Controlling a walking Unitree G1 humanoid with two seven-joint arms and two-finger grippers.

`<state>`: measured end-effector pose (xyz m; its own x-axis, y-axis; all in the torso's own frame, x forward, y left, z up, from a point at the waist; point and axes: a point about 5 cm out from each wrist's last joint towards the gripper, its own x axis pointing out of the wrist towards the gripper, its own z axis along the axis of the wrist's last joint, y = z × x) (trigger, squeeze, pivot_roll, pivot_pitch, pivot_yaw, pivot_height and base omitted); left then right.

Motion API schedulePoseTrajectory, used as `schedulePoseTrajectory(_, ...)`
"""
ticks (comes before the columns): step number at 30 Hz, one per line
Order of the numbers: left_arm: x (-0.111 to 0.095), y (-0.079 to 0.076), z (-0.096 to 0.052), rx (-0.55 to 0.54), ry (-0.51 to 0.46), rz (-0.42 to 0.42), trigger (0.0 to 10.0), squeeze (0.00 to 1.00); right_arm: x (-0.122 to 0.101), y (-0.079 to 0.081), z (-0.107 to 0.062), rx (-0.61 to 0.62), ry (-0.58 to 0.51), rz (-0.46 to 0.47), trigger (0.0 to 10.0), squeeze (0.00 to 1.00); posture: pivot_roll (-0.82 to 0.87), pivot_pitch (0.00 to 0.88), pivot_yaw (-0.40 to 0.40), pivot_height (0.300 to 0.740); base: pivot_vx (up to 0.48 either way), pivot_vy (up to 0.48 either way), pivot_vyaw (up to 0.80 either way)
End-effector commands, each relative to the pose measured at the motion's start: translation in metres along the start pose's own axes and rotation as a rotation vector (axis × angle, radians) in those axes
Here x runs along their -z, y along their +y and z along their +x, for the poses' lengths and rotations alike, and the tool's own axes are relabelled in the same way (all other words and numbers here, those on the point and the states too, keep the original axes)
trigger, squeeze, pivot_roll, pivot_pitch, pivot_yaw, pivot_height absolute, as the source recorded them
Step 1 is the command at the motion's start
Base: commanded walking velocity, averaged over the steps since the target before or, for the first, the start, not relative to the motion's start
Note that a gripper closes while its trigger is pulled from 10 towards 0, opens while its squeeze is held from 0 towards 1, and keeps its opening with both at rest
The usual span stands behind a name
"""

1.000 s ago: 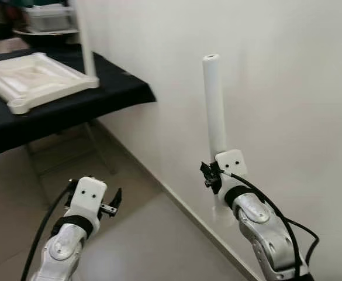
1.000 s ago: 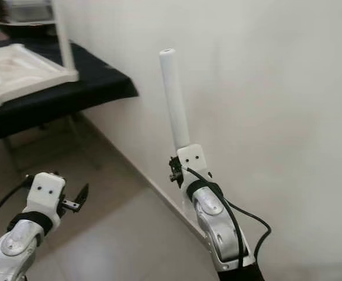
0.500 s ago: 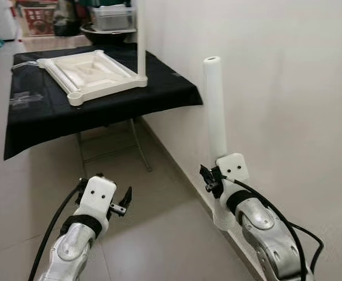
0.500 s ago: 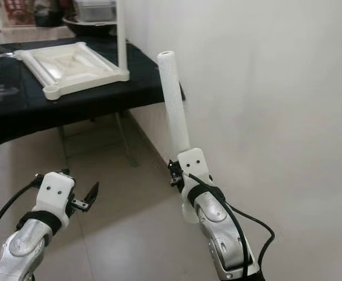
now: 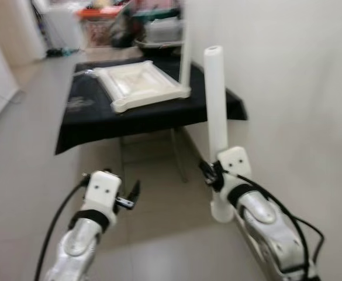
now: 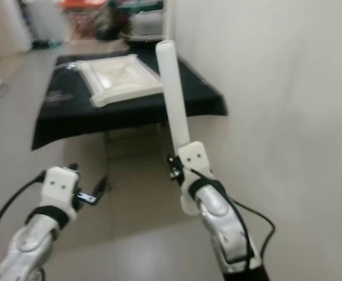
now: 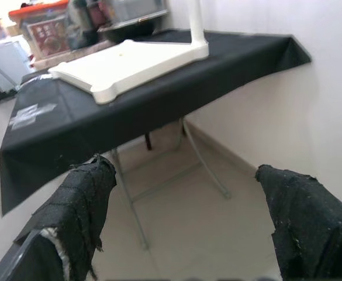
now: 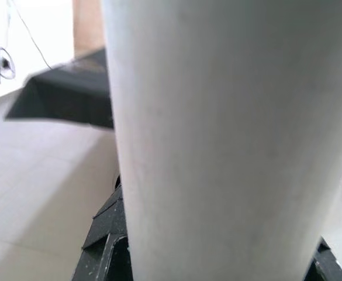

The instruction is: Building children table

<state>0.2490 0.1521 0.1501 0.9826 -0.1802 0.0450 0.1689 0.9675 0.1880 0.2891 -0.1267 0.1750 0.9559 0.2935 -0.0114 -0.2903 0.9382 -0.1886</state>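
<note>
Gripping a white table leg (image 5: 215, 99) near its lower end, the right hand (image 5: 213, 175) holds it upright, its hollow top end rising level with the far edge of the black-draped surface (image 5: 153, 114) ahead. In the right wrist view the leg (image 8: 217, 134) sits tight against the black fingers (image 8: 103, 246), which clamp it from both sides. The leg's lower tip hangs above the tiled floor (image 5: 30, 175), just beside the white wall (image 5: 299, 88).

The left hand (image 5: 133, 196) is held out high over the floor, well short of the surface, with its fingers (image 7: 80, 205) spread apart and nothing between them.

On the black-draped surface lies the white tabletop (image 5: 140, 85), upside down with its ribbed underside facing up. One leg (image 5: 185, 50) already stands upright in the tabletop's corner nearest the wall; a round socket (image 5: 117, 106) at the corner closest to the robot is unfilled. Beyond the surface the room holds blurred clutter, including an orange-lidded bin (image 5: 97, 20) and a grey container (image 5: 162, 29).
</note>
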Motion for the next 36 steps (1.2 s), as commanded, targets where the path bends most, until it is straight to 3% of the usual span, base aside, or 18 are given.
schedulePoseTrajectory(1, 0.001, 0.000, 0.001, 0.001, 0.007, -0.004, 10.0, 0.00, -0.007, 0.002, 0.003, -0.013, -0.034, 0.010, 10.0, 0.00, 0.02, 0.000, -0.080, 0.740, 0.341, 0.000, 0.80)
schedulePoseTrajectory(8, 0.000, 0.002, 0.003, 0.000, 0.000, -0.002, 10.0, 0.00, -0.012, -0.005, 0.007, 0.027, -0.061, 0.076, 10.0, 0.00, 0.02, 0.000, -0.093, 0.740, 0.342, 0.000, 0.23)
schedulePoseTrajectory(20, -0.002, -0.003, 0.006, 0.008, -0.011, -0.013, 10.0, 0.00, -0.018, -0.007, 0.012, 0.029, -0.078, 0.083, 10.0, 0.00, 0.02, 0.000, -0.096, 0.740, 0.339, 0.000, 0.00)
schedulePoseTrajectory(36, -0.004, 0.002, 0.008, 0.006, -0.028, 0.004, 10.0, 0.00, -0.046, -0.006, 0.032, -0.010, -0.158, 0.156, 10.0, 0.00, 0.04, 0.000, -0.105, 0.740, 0.340, 0.000, 0.00)
